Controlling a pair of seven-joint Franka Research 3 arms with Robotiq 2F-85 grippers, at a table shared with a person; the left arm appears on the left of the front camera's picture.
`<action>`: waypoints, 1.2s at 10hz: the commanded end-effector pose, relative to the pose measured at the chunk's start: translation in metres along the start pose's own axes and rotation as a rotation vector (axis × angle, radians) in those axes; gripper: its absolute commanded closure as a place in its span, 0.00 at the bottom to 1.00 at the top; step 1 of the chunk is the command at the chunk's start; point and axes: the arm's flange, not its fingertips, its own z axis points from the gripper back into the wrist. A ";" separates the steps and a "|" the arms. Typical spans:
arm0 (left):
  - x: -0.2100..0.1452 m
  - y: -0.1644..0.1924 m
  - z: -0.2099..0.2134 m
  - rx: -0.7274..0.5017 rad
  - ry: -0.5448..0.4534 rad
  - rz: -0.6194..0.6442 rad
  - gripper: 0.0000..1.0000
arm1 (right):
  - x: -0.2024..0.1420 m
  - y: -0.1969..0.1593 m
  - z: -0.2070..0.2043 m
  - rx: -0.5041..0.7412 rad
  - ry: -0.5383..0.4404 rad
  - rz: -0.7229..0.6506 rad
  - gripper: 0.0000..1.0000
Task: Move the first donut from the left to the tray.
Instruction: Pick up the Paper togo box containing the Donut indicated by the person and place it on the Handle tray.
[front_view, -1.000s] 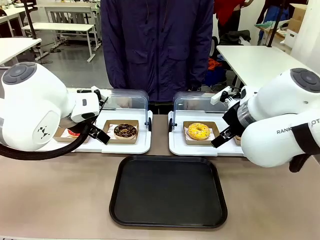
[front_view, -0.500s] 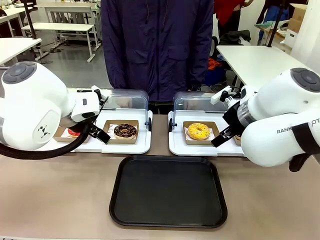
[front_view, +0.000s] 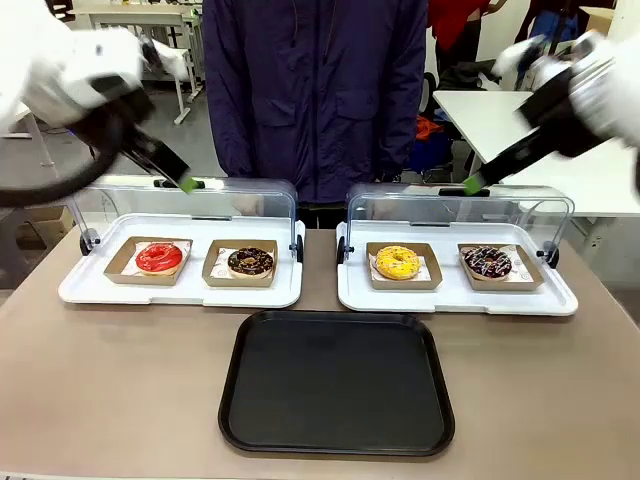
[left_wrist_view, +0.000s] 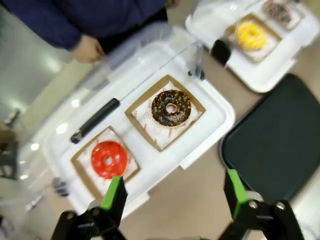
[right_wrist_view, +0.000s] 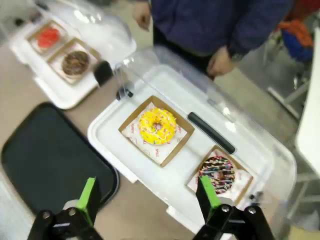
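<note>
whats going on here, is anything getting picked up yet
Nothing is held yet. The left gripper and right gripper both hang open, high above the table. The red donut sits in its cardboard holder in the left white container, beside a chocolate donut, and has not yet been moved to the black tray. A person stands at the far side.

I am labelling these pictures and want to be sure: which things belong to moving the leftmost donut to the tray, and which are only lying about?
For the job:
red donut
black tray
left gripper, open

Lying about:
chocolate donut
yellow donut
sprinkled donut
white trays
</note>
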 end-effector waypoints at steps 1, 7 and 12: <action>-0.003 0.041 0.027 -0.141 0.035 -0.125 0.00 | -0.008 -0.058 0.037 0.162 -0.012 0.067 0.00; -0.103 0.172 0.083 -0.395 -0.238 -0.293 0.00 | -0.099 -0.198 0.090 0.385 -0.276 0.149 0.00; -0.112 0.197 0.081 -0.458 -0.331 -0.282 0.00 | -0.126 -0.206 0.091 0.434 -0.415 0.199 0.00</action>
